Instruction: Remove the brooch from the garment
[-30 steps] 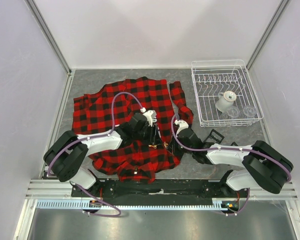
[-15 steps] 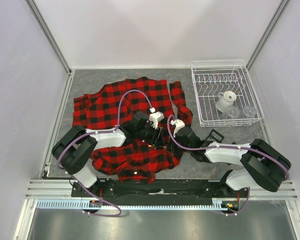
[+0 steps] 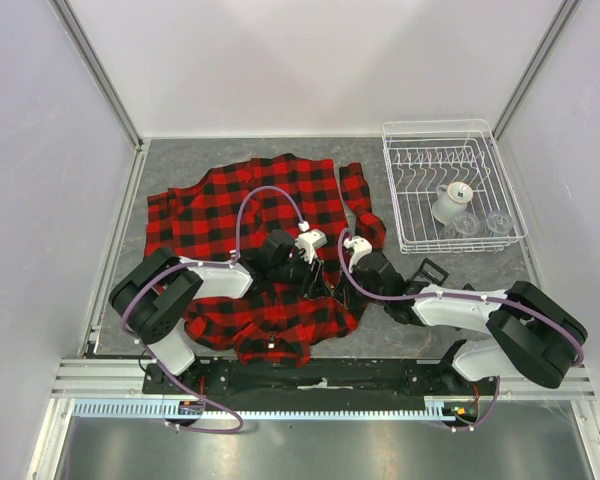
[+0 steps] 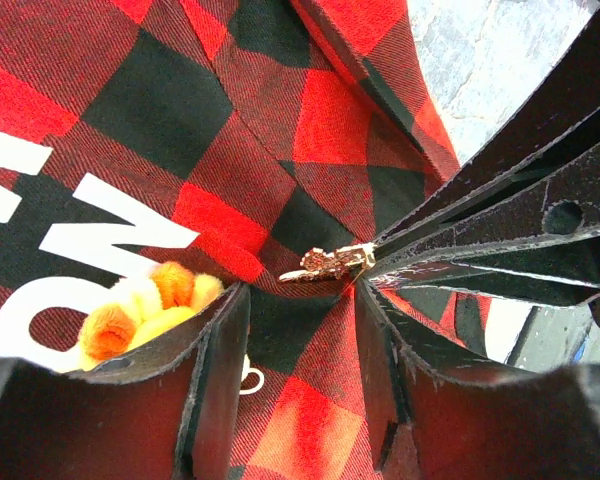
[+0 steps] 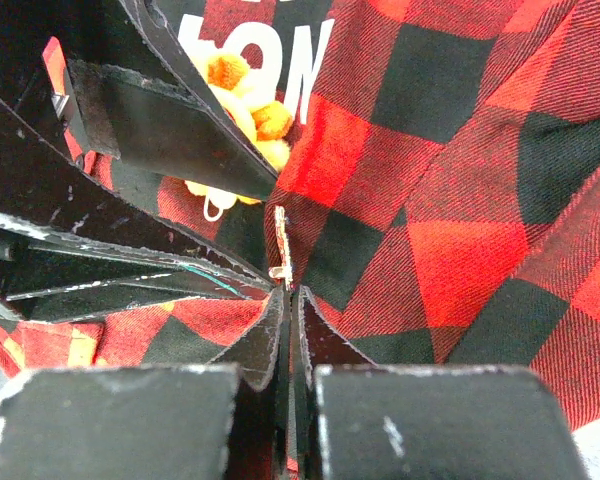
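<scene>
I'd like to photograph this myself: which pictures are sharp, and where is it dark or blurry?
Top external: evenly lit, sharp, walls lean outward. Left wrist: metal pin crisp, brooch half hidden behind the left gripper's dark fingers. Right wrist: garment crisp, right gripper's fingers featureless black.

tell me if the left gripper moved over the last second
Yes. In the top view the left gripper has tilted, its jaws staying about as far from the right gripper as before.

garment (image 4: pixel 310 130): matt woven cloth | brooch (image 4: pixel 145 308): fuzzy | rack (image 3: pixel 416 205): wire metal
</scene>
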Robot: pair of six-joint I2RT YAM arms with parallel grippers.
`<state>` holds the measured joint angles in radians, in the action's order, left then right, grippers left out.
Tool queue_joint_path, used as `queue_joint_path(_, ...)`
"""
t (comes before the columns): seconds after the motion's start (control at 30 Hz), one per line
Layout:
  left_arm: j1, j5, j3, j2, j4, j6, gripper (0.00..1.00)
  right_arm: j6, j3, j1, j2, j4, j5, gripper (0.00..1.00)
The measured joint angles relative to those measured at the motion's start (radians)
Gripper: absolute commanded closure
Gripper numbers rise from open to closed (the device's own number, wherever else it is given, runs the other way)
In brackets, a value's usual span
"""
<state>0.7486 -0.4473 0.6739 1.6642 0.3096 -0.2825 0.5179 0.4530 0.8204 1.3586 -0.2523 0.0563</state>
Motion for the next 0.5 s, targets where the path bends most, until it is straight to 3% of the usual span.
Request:
queue_joint_path(0.3, 0.002, 0.000, 0.000, 0.023, 0.045, -0.012, 0.50, -0.003, -0.006, -0.007, -0.002, -0.001, 0.000, 1.00)
queue_joint_path(0.5, 0.002, -0.007, 0.006, 0.032, 0.037, -0.030, 0.62, -0.032, -0.010, -0.007, -0.002, -0.001, 0.018, 1.00)
